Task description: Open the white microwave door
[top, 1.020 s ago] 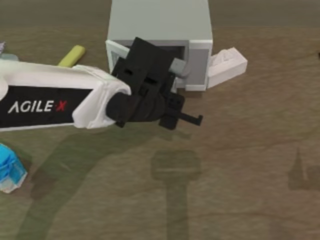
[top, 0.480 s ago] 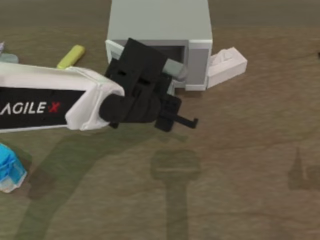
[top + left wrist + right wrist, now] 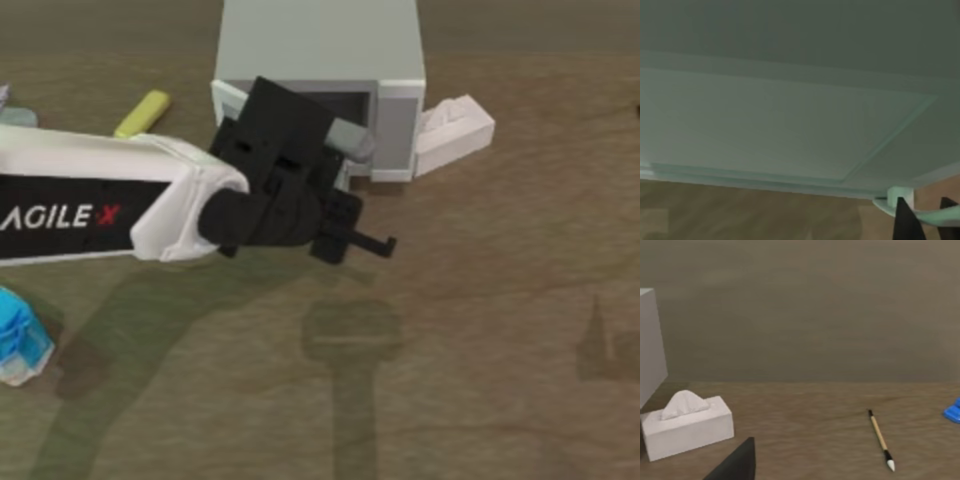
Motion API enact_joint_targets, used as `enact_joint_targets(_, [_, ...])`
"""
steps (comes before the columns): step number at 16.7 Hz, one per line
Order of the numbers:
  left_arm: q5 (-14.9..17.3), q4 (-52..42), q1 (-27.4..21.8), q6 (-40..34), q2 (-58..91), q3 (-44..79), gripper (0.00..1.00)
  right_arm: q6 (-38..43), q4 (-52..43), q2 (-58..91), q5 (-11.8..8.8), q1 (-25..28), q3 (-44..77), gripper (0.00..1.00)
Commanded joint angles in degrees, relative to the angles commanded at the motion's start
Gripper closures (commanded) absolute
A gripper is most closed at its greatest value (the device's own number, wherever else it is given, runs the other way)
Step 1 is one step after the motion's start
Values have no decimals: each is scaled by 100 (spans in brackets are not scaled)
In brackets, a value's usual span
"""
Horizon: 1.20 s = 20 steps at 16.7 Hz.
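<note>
We are gripping the microwave door [image 3: 345, 135] handle with our left gripper [image 3: 920, 220], at the white microwave's [image 3: 320, 50] six o'clock.

Over the last second the left claw [image 3: 352, 172] drew the microwave door [image 3: 345, 140] slightly outward.

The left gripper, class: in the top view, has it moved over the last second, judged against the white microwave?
Yes. The left gripper has shifted toward the top view's left and slightly away from the white microwave, which stays put.
</note>
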Motion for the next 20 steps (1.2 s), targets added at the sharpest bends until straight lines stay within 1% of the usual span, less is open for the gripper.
enact_joint_targets(13, [0, 0, 0, 0, 0, 0, 100, 0, 0, 0, 0, 0, 0, 0])
enact_joint_targets(15, [60, -5, -36, -15, 4, 0, 100, 0, 0, 0, 0, 0, 0, 0])
enact_joint_targets(20, [244, 50, 105, 281, -138, -181, 100, 0, 0, 0, 0, 0, 0, 0])
